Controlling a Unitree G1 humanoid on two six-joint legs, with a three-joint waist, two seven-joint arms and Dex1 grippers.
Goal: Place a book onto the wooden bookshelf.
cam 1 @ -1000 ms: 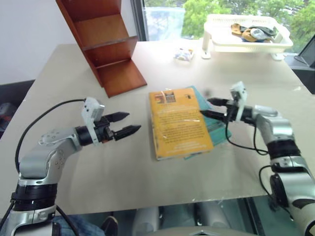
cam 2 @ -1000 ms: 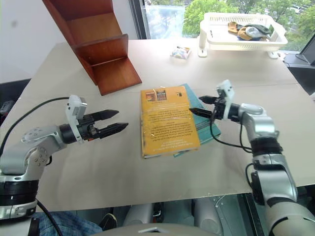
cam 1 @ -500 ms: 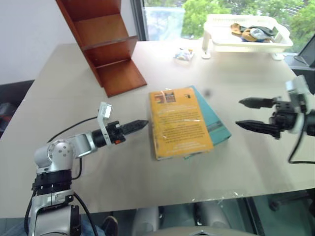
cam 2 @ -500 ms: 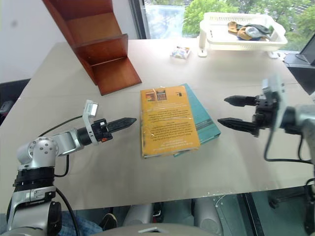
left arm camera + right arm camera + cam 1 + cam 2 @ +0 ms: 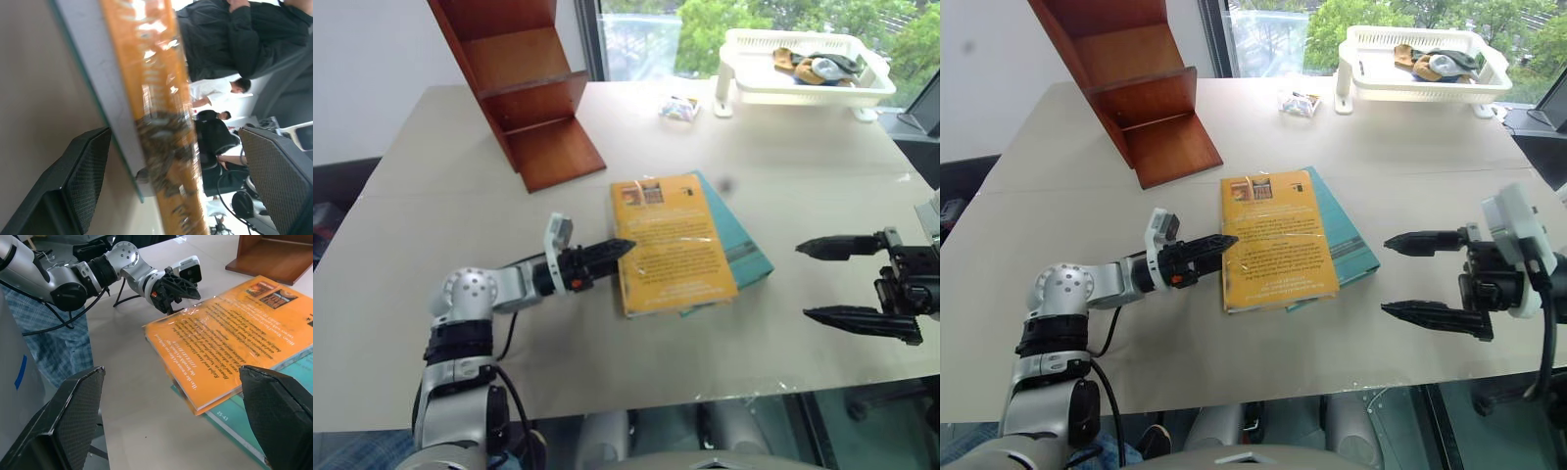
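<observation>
The orange-yellow book (image 5: 671, 243) lies flat mid-table in its plastic wrap, on top of a thinner teal book (image 5: 746, 250). The wooden bookshelf (image 5: 524, 88) stands at the far left corner. My left gripper (image 5: 623, 246) is rolled on its side and open at the book's left edge. In the left wrist view that edge (image 5: 146, 98) runs between the two fingers (image 5: 83, 181). My right gripper (image 5: 1385, 274) hangs open to the right of both books, apart from them, with nothing between its fingers (image 5: 73, 421).
A white basket rack (image 5: 803, 83) holding small items stands at the far right of the table (image 5: 460, 186). A small wrapped packet (image 5: 678, 108) lies beside it. People in dark clothes (image 5: 230, 44) show beyond the table.
My left gripper has rolled onto its side and moved right until its fingers reach the book's left edge. My right gripper has drawn back from the books towards the table's front right, staying open.
</observation>
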